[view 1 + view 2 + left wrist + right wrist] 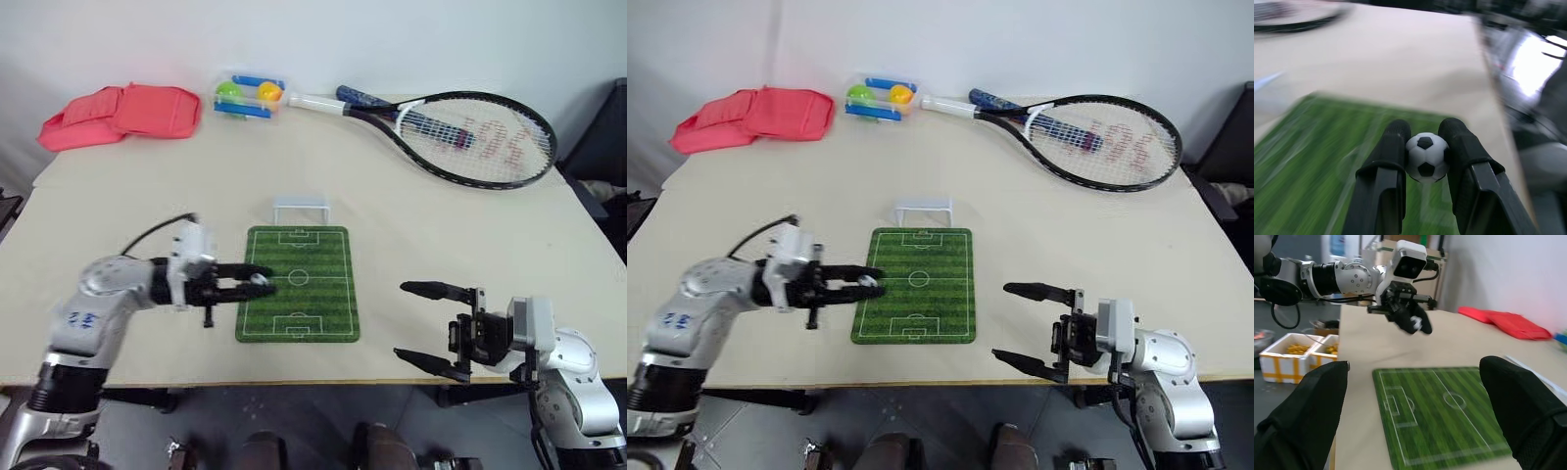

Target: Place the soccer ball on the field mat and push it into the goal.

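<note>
My left gripper (257,282) is shut on the soccer ball (1426,156), a tiny white ball with black patches pinched between its two black fingers. It hovers over the left edge of the field mat (309,294), a green striped mat with white pitch lines at the table's middle. The goal (301,208), a small white frame, stands just beyond the mat's far end. My right gripper (431,321) is open near the table's front edge, to the right of the mat, with nothing between its fingers. The right wrist view shows the left gripper (1418,322) holding the ball above the mat (1440,416).
A tennis racket (470,132) lies at the back right. A clear box with a green and a yellow-orange ball (247,95) sits at the back middle, and a red cloth bag (122,115) at the back left. White boxes (1295,355) stand on the floor beside the table.
</note>
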### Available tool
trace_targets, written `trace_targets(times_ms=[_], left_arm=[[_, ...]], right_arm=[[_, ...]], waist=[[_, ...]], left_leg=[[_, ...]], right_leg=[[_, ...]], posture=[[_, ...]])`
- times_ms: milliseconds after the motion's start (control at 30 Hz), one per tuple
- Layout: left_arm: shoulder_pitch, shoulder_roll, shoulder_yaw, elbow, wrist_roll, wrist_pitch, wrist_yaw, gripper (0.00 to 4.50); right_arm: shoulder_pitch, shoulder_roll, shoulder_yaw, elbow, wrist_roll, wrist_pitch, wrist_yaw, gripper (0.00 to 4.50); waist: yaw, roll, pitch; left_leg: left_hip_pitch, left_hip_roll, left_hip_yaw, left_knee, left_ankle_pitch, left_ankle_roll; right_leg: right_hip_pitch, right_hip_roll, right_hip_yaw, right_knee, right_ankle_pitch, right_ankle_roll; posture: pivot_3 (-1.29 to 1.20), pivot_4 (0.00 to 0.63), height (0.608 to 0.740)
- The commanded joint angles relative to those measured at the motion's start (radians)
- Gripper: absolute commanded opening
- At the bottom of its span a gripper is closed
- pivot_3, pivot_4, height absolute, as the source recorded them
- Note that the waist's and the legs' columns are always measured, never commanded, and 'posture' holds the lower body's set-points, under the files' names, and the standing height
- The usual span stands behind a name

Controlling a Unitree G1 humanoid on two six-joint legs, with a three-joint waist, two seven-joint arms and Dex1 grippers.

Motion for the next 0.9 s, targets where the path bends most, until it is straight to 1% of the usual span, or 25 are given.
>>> trace_targets(times_ms=[33,133,300,433,633,700,767,867,900], left_arm=[[0.018,-0.053,-0.106,0.014,0.109,-0.042,0.049,0.87],[0.022,-0.086,-0.171,0.052,0.201,-0.100,0.082,0.87],[0.024,-0.119,-0.213,0.115,0.286,-0.187,0.114,0.87],[0.024,-0.138,-0.205,0.133,0.291,-0.209,0.121,0.87],[0.027,-0.139,-0.214,0.141,0.299,-0.219,0.099,0.87],[0.025,-0.147,-0.210,0.140,0.293,-0.213,0.103,1.59],[0.024,-0.151,-0.209,0.141,0.293,-0.213,0.104,2.10],[0.027,-0.158,-0.203,0.138,0.289,-0.239,0.099,3.04],[0.032,-0.157,-0.201,0.132,0.284,-0.242,0.094,3.04]], right_arm=[[0.010,-0.010,-0.042,0.023,0.003,-0.047,0.019,4.50],[0.021,-0.006,-0.045,0.042,-0.004,-0.069,0.021,4.50],[0.031,0.003,-0.041,0.049,-0.011,-0.091,0.008,4.50],[0.052,0.010,-0.043,0.056,-0.011,-0.112,0.012,4.50],[0.078,0.019,-0.044,0.065,-0.010,-0.137,0.019,4.50],[0.090,0.021,-0.043,0.065,-0.008,-0.146,0.021,4.50],[0.096,0.022,-0.042,0.067,-0.007,-0.152,0.023,4.50],[0.107,0.024,-0.039,0.054,-0.005,-0.149,0.017,4.50],[0.114,0.024,-0.036,0.041,-0.004,-0.145,0.011,4.50]], waist=[[-0.005,0.000,0.000],[-0.002,0.000,0.000],[0.011,0.000,0.000],[0.016,0.000,0.000],[0.017,0.000,0.000],[0.017,0.000,0.000],[0.017,0.000,0.000],[0.017,0.000,0.000],[0.017,0.000,0.000]], left_leg=[[0.000,0.001,0.000,0.000,0.000,0.000],[-0.001,0.001,0.000,0.002,0.000,0.000],[-0.002,0.002,0.000,0.005,-0.001,0.000],[-0.002,0.002,0.000,0.008,-0.002,0.001],[-0.002,0.002,0.000,0.009,-0.003,0.002],[-0.002,0.001,0.000,0.009,-0.003,0.002],[-0.002,0.001,0.000,0.009,-0.003,0.002],[-0.002,0.001,0.000,0.010,-0.003,0.002],[-0.002,0.001,0.000,0.010,-0.003,0.002]], right_leg=[[0.000,0.001,0.000,0.000,0.000,0.000],[0.000,0.002,0.000,0.000,0.000,0.000],[0.000,0.002,0.001,0.000,0.000,0.000],[0.000,0.002,0.002,0.000,0.000,0.000],[0.000,0.002,0.002,0.001,0.001,0.001],[0.000,0.002,0.002,0.001,0.001,0.001],[0.000,0.002,0.002,0.001,0.001,0.001],[0.000,0.002,0.002,0.001,0.001,0.001],[0.000,0.002,0.002,0.001,0.001,0.001]], posture=[[0.00,0.150,0.740],[0.00,0.150,0.740],[0.00,0.150,0.740],[0.00,0.150,0.740],[0.00,0.150,0.740],[0.00,0.150,0.740],[0.00,0.150,0.740],[0.00,0.150,0.740],[0.00,0.150,0.740]])
